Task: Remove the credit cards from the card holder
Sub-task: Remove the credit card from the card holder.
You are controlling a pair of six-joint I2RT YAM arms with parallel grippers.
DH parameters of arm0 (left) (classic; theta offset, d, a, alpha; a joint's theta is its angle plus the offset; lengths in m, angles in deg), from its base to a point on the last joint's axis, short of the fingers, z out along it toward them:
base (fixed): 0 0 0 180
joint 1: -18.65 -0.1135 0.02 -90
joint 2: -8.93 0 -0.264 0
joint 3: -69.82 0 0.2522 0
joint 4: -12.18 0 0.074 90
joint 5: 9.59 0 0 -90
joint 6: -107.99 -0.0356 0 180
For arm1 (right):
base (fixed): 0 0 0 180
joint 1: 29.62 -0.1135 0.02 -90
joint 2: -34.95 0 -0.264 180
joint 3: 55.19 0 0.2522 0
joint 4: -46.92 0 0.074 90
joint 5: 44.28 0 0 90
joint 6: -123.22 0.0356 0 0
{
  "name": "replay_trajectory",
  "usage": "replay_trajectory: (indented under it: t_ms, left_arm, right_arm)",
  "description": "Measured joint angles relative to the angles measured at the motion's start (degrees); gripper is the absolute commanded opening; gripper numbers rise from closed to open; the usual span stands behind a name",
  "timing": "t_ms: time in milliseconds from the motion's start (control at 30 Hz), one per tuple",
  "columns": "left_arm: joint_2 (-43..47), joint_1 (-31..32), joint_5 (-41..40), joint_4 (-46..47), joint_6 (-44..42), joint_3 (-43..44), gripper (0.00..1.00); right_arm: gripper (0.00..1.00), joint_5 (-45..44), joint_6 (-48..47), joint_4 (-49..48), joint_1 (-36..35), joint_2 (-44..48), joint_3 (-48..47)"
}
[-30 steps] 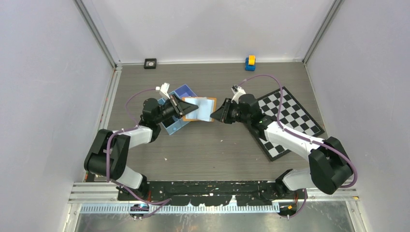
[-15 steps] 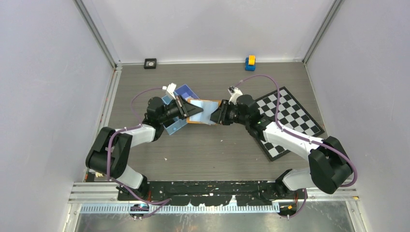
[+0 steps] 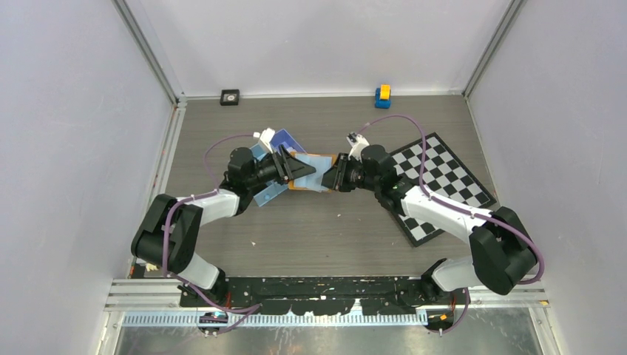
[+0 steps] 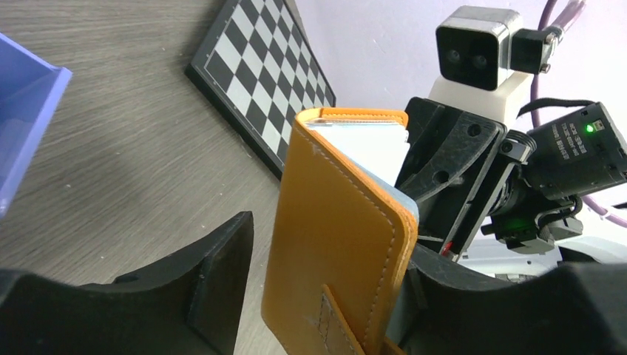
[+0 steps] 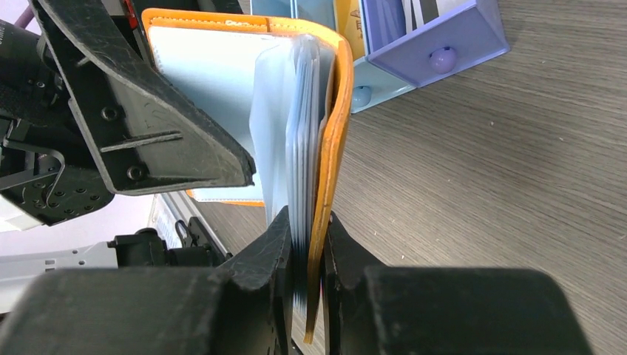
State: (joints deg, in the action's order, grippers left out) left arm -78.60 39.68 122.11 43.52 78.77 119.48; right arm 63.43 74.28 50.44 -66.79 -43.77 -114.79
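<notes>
The card holder (image 5: pixel 333 111) hangs above the middle of the tabletop. Its leather-look covers look floppy, and the credit cards (image 5: pixel 299 140) inside are probably stiff, light and slick, best pinched by an exposed edge. The right gripper (image 5: pixel 307 222) reaches in level, clamped on cover and cards. Facing it, the left gripper (image 4: pixel 325 251) has its fingers apart around the holder's other end.

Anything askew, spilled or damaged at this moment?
Nothing spilled or damaged. One oddity: the right gripper pinches the card holder by its cover and clear sleeves together, not a single card, while the left gripper stands open around it.
</notes>
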Motion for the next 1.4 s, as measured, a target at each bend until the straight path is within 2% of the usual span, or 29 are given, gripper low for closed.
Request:
replay_trajectory:
  t_ms: [67,200,400,500,667,900,1033,1400]
  left_arm:
    - [0.0,0.4,0.4,-0.5,-0.1,0.5,0.49]
    - [0.0,0.6,0.9,-1.0,-0.3,1.4,0.27]
    - [-0.1,-0.3,0.7,-1.3,-0.8,1.4,0.15]
    - [0.0,-1.5,0.4,-0.9,-0.1,0.9,0.14]
    - [0.1,-2.8,0.0,-0.8,0.5,-0.5,0.13]
    - [1.0,-3.5,-0.6,-0.8,0.5,-1.0,0.13]
    - [1.3,-3.5,-0.7,-0.8,0.5,-1.0,0.14]
    - [1.3,-3.5,-0.6,-0.8,0.9,-1.1,0.17]
  right_arm:
    - [0.16,0.4,0.2,-0.4,0.0,-0.1,0.0]
    - [0.33,1.3,0.8,-2.2,0.1,-0.1,0.0]
    - [0.48,0.9,1.4,-3.5,0.0,0.8,0.0]
    - [0.48,-0.2,1.4,-3.4,0.0,1.9,0.2]
    - [0.43,-2.8,1.2,-2.8,0.0,4.0,0.7]
    - [0.21,-7.1,0.7,-0.7,0.0,6.1,0.9]
    - [0.13,-7.8,0.2,0.1,0.0,6.1,0.9]
    - [0.03,-7.7,-0.4,1.4,0.0,4.7,0.0]
